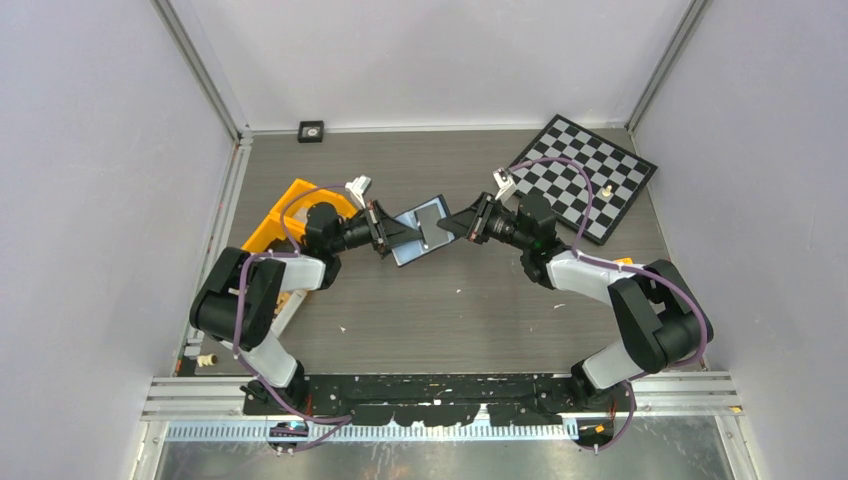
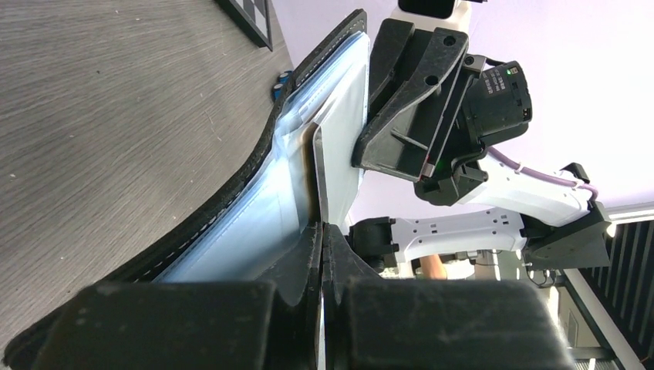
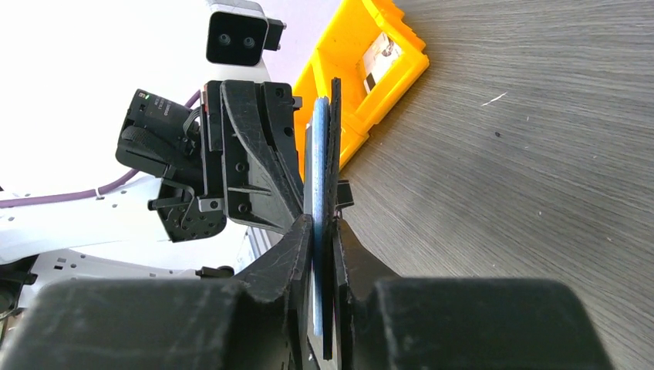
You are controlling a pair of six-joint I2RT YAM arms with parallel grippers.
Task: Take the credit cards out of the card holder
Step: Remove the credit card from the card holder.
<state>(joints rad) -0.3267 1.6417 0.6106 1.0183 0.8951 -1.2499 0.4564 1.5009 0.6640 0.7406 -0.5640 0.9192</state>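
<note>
So far, the open card holder (image 1: 415,240) is only pinched by the left claw (image 1: 390,241) and the right claw (image 1: 448,226); the cards (image 2: 343,146) are not yet out.

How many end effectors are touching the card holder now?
2. The left end effector is shut at the card holder's middle; the right end effector straddles its right edge.

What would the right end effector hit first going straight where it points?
The card holder, already between its fingers; beyond it, probably the left end effector, facing it head-on.
</note>
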